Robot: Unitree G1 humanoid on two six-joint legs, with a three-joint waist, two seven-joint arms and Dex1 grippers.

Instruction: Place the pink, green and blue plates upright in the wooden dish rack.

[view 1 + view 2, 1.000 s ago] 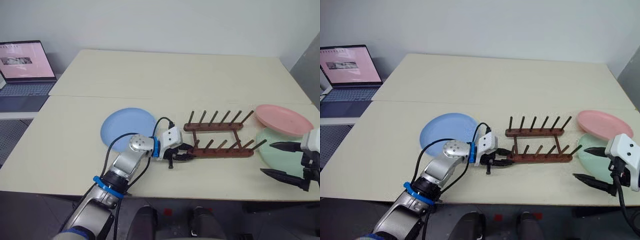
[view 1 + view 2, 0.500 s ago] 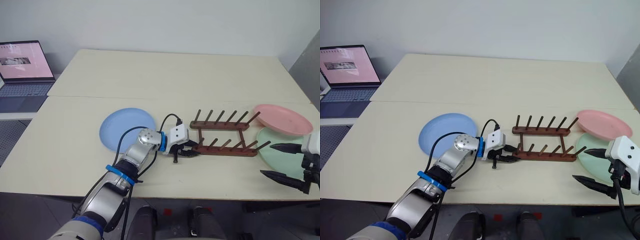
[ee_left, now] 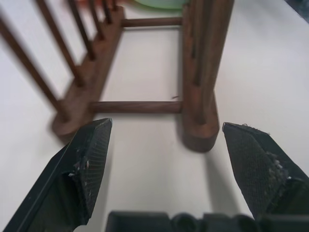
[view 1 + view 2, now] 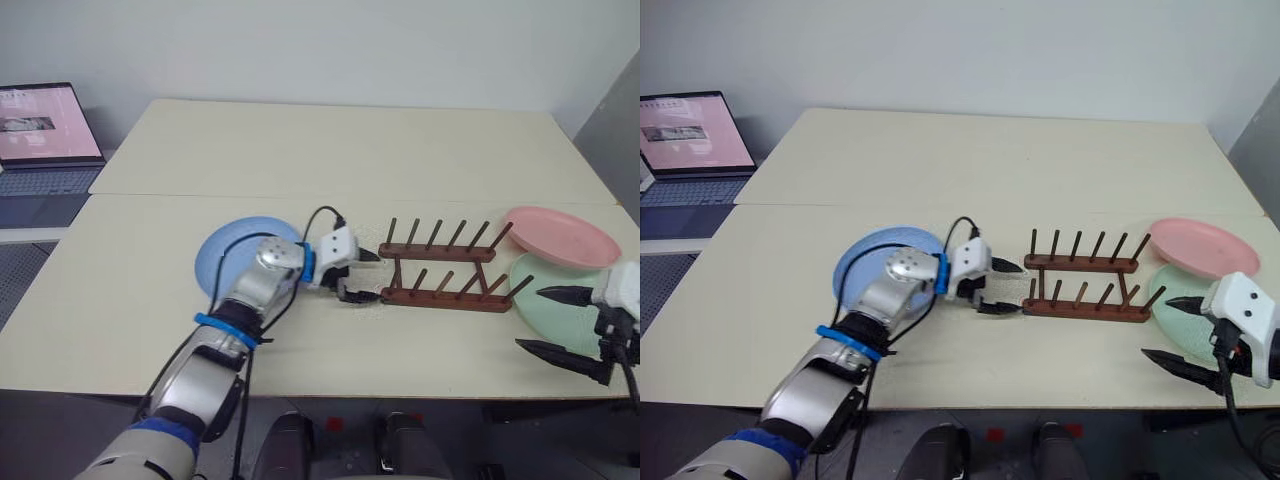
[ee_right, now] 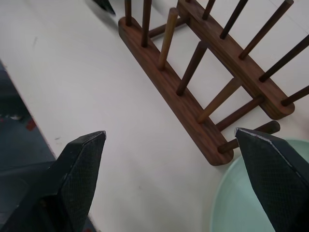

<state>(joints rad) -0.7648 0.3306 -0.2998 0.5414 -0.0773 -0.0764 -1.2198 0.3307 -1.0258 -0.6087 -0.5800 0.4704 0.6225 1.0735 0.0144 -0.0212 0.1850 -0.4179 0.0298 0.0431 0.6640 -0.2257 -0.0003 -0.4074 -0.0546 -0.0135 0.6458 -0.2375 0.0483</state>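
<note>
The small dark brown wooden dish rack [image 4: 444,274] stands on the cream table [image 4: 330,150], its two parallel rails each carrying a row of upright pegs, with no plate in it. The light blue round plastic plate [image 4: 222,255] lies flat on the table to the rack's left, partly covered by the left arm. The salmon pink round plate [image 4: 561,236] lies just past the rack's right end, its near edge overlapping the pale mint green round plate [image 4: 548,305], which lies flat closer to the table's front edge.

The left end effector [image 4: 365,276] sits just beside the rack's left end, its two black fingers [image 3: 84,164] spread wide and apart from the wood, pinching nothing. The right end effector [image 4: 560,320] hovers over the green plate near the table's front right corner, its fingers [image 5: 79,169] also spread wide and empty.

An open laptop [image 4: 45,135] with a pink screen sits on a separate surface off to the left.
</note>
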